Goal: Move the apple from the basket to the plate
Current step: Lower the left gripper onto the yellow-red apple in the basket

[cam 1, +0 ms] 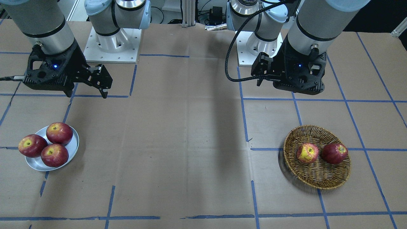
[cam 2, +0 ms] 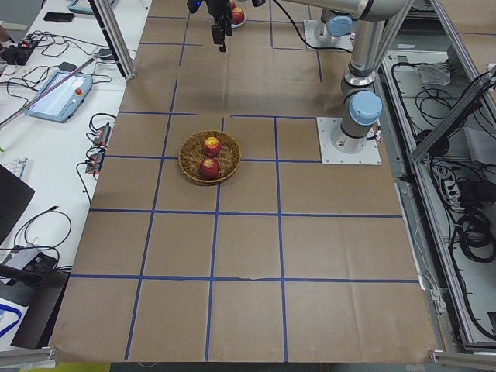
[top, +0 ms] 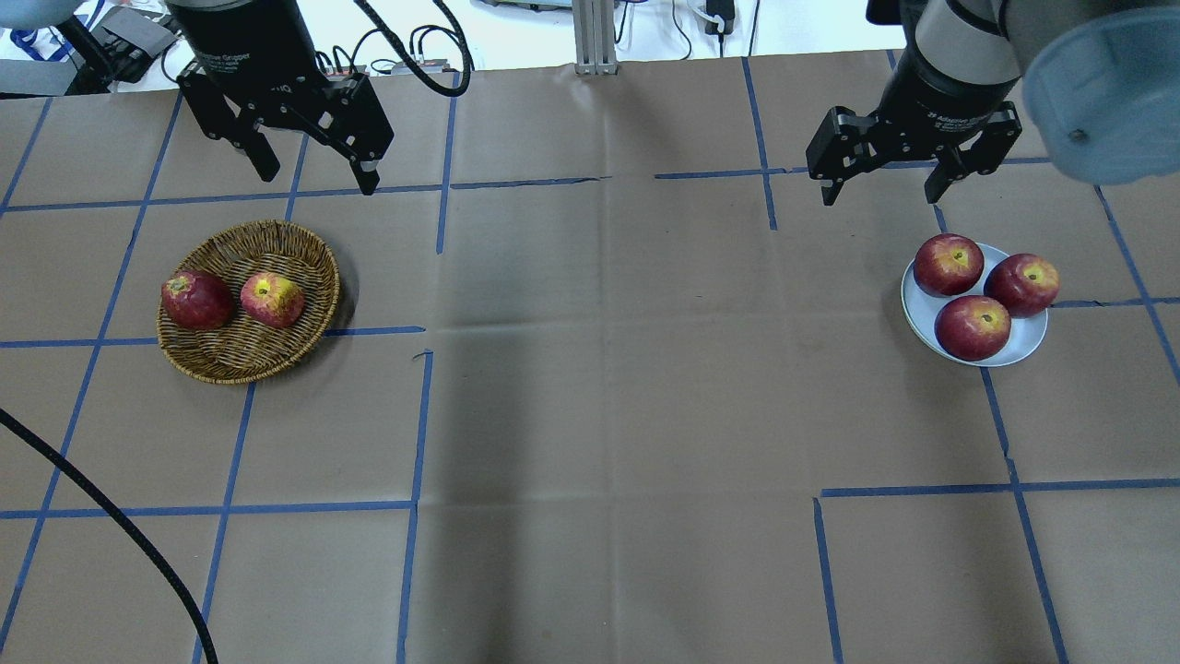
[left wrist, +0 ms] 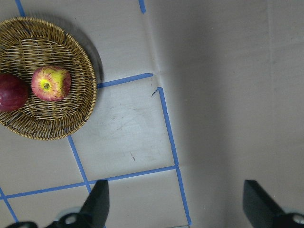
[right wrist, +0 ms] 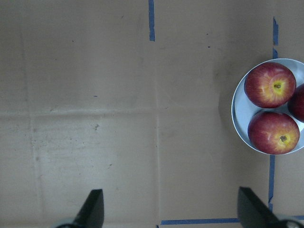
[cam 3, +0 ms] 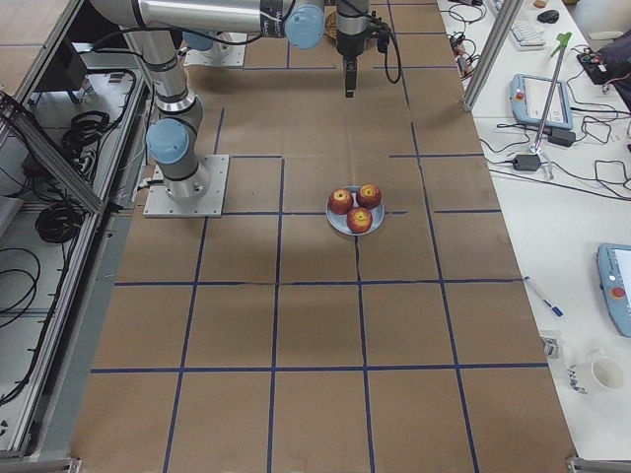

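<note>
We are at the reach, nothing grasped yet. The left hand and the right hand both hang wide apart and empty above the counter. The apple lies in the basket, below the left hand and off to its side, just beside a dark red apple. Next, we judge, the left hand must shift over it and descend astride it, sparing that neighbour. The plate, under the right hand, looks crowded.
</note>
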Available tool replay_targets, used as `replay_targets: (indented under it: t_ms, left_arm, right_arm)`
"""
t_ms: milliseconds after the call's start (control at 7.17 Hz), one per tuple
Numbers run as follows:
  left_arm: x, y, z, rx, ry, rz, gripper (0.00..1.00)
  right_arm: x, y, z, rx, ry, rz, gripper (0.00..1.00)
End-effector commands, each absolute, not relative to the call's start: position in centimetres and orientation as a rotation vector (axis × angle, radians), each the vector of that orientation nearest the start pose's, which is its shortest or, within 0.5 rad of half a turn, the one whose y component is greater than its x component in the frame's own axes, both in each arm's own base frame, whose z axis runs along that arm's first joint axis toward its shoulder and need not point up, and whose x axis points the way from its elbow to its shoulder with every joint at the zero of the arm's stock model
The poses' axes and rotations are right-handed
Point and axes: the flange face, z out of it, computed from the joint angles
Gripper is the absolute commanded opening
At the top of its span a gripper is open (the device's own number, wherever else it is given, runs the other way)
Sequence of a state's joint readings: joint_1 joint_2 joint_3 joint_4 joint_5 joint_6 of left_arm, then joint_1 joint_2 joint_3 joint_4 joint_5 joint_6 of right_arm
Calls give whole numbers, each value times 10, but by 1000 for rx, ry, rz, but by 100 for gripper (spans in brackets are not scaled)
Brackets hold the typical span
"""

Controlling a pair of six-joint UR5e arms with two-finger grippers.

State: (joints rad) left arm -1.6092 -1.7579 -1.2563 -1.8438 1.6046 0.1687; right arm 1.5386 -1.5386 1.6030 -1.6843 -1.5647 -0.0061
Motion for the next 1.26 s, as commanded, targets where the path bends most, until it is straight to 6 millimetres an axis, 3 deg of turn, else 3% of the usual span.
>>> replay_targets:
  t_ms: [0,140,419,837,1116]
  left_arm:
    - [-142,-544,507,451,3084,265,98]
    - [-132,-543,495,463,3085,288,96]
    - [-91,-555,460,473,3096,257,97]
    - [8,-560,370,434,3101,155,99]
    - [45,-569,317,402,3100,115,99]
  right_arm:
    - [118,-513,470,41,3134,-84,100]
    - [118,-513,470,41,3134,-84,100]
    - [117,-513,470,41,3135,-84,100]
    - [117,-513,469,41,3135,-82,100]
    - [117,-513,468,38,3135,-80,100]
